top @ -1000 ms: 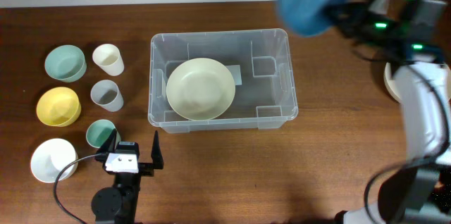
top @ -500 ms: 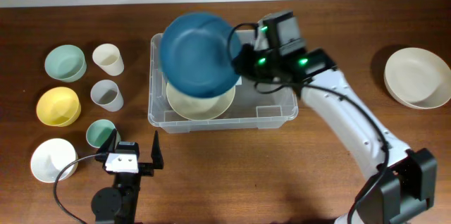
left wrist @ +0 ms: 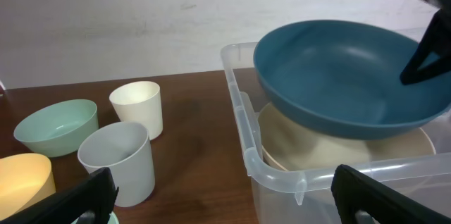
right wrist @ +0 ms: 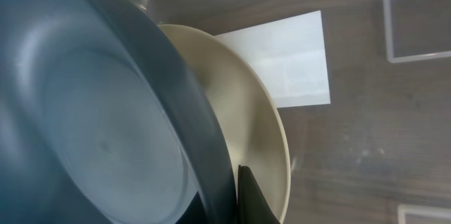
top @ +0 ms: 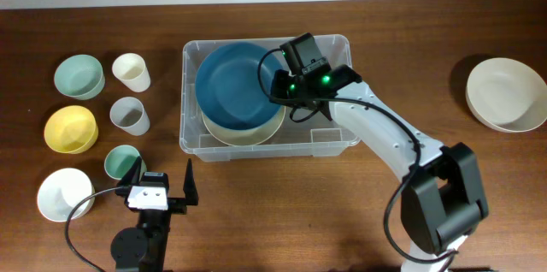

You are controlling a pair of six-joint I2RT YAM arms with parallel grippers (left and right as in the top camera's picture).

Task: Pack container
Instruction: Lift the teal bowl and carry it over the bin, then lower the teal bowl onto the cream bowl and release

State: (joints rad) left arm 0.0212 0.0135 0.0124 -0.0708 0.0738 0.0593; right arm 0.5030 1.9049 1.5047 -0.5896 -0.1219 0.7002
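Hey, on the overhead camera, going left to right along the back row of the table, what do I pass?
Pale green round bowl → cream plastic cup → large clear plastic bin, with the dark blue shallow dish held in it → cream round plate.

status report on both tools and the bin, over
Left tool open, holding nothing. Right tool shut on round dark blue plate, tilted over round cream plate inside large clear plastic bin. Nothing blocking it.

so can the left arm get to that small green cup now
Probably yes: the left gripper is open and empty, and the small green cup stands right beside it, nothing between; the grey cup sits close behind.
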